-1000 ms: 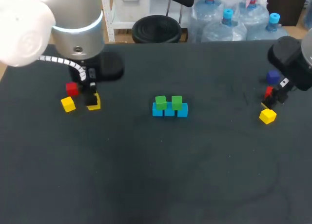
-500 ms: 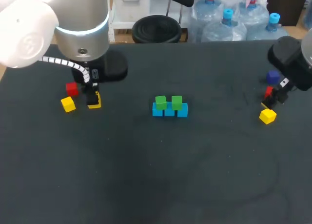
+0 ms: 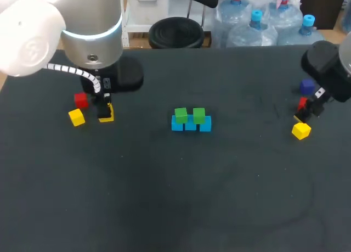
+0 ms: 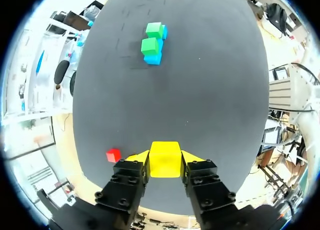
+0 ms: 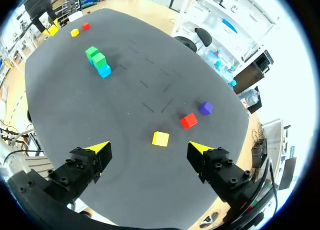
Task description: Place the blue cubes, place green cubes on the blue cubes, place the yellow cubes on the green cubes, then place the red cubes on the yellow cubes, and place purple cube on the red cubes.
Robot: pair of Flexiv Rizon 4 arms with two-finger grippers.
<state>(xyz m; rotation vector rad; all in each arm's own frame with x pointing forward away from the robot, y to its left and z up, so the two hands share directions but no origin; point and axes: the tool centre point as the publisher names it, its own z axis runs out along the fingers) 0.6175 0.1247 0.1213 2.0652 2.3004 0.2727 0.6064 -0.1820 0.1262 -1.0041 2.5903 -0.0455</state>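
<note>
A row of blue cubes [image 3: 191, 124] lies mid-table with two green cubes [image 3: 190, 115] on top, also visible ahead of my left gripper as green cubes [image 4: 151, 37]. My left gripper [image 3: 104, 110] is at the table's left, shut on a yellow cube [image 4: 165, 159] held between its fingers. Beside it lie a second yellow cube [image 3: 77, 117] and a red cube [image 3: 81, 100]. At the right, my right gripper [image 5: 149, 149] hangs open above another yellow cube [image 5: 160, 138]. Just beyond that are a red cube [image 5: 188, 121] and a purple cube [image 5: 205, 107].
The dark table [image 3: 219, 180] has broad bare room in front of the blue row and between the stack and both arms. The left arm's thick body [image 3: 90, 32] looms over the back left corner.
My left arm rose slightly with the yellow cube in its grip during the first half second, then held still. The right arm and the loose cubes stayed put.
</note>
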